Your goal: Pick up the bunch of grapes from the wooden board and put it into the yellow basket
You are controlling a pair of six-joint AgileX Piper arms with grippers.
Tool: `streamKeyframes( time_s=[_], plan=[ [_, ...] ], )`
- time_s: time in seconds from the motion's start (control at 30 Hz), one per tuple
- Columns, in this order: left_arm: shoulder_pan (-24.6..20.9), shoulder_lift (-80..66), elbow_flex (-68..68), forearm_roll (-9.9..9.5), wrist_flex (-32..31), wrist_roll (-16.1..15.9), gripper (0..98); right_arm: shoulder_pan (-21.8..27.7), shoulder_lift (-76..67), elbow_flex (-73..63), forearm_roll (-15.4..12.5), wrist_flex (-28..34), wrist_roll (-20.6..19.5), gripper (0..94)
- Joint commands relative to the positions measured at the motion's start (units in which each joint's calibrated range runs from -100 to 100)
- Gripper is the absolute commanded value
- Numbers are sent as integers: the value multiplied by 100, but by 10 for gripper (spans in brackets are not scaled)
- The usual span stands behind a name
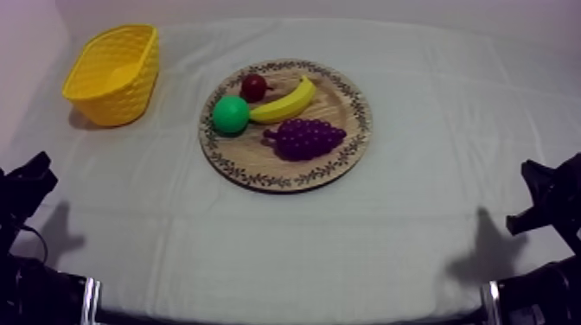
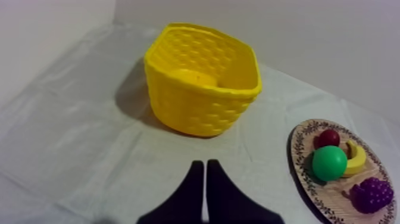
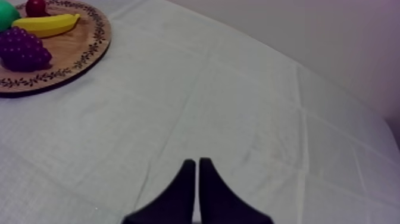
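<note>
top view: left gripper (image 2: 204,170) sits low at the left, fingers pressed together on nothing. yellow basket (image 1: 121,99) stands far left, well apart from the wooden board (image 1: 341,104) at centre. on the board lie green fruit (image 1: 231,114), small red fruit (image 1: 253,86), banana (image 1: 285,105), then the bunch of grapes (image 1: 307,138) at its near right. right gripper (image 3: 197,168), low at the right, is likewise closed on nothing.

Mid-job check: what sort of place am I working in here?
Probably a robot test bench: a cloth-covered table against bare walls, with a toy bunch of grapes on a wooden board and a yellow basket.
</note>
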Motion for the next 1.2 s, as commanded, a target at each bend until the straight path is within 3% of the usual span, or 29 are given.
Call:
streamKeyframes(
  time_s=[0.0, 0.37, 0.63, 0.8, 0.9, 1.17],
  plan=[
    [3, -2, -2, 1, -5, 1, 1, 0, 0, 0, -1, -1, -8, 3],
    [26, -2, -2, 1, -5, 0, 1, 0, 0, 0, -1, -1, -7, 3],
    [801, -25, 24, -18, -68, 30, 1, 0, 0, 0, -1, -1, -9, 3],
    [1105, -27, -11, -6, -22, -337, 0, 0, 0, 0, -1, -1, -8, 3],
    [1190, 94, -61, 121, 1, -739, 0, 0, 0, 0, -1, -1, -8, 3],
    [1632, 1619, -763, 305, -25, -1537, 0, 0, 0, 0, -1, -1, -8, 3]
  ],
)
